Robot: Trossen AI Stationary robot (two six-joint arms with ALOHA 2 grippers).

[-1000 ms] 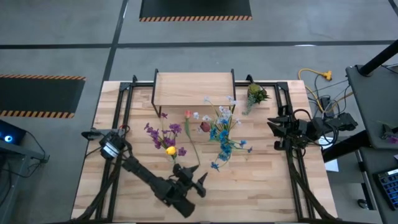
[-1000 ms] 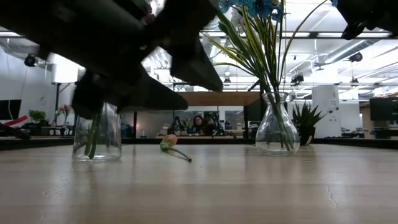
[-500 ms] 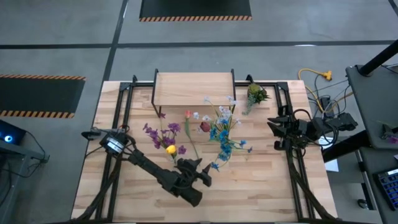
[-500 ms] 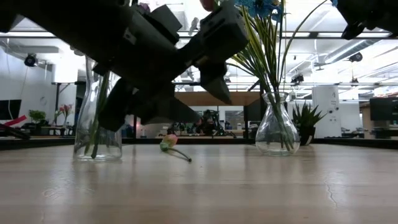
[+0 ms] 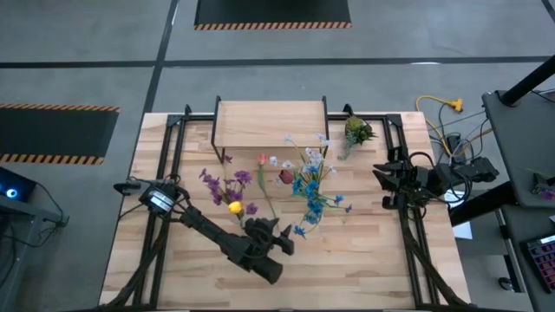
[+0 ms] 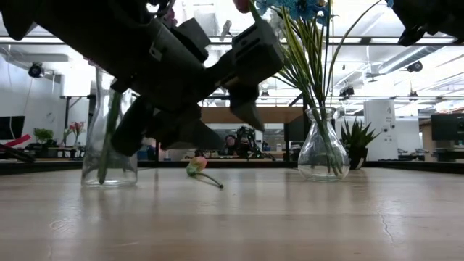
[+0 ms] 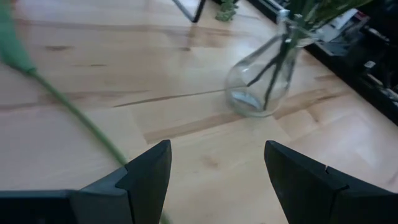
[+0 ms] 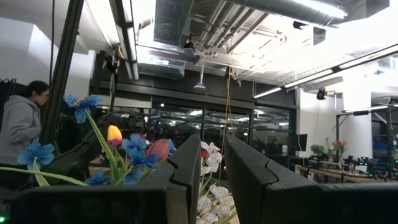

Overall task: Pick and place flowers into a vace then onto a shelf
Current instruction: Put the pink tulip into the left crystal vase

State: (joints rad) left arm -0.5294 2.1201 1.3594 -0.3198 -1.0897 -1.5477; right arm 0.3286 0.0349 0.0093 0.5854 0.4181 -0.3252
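Note:
One long-stemmed flower lies flat on the table, pink bloom toward the shelf. It lies between a glass vase of purple flowers and a glass vase of blue and white flowers. My left gripper hovers open and low over the near end of that stem. In the left wrist view the stem runs up to one finger, and I cannot tell whether they touch. My right gripper waits shut at the table's right side, raised.
A stubby yellow-green tuft stands at the far right next to the shelf. Black frame rails run along both sides of the table. The blue-flower vase stands just beyond my left gripper. Bare wood lies along the near edge.
My left gripper has swung toward the table's right and far side, from the near edge up to the near end of the lying stem, and has rolled about its own axis. Its fingers have stayed open. The lying flower has not moved.

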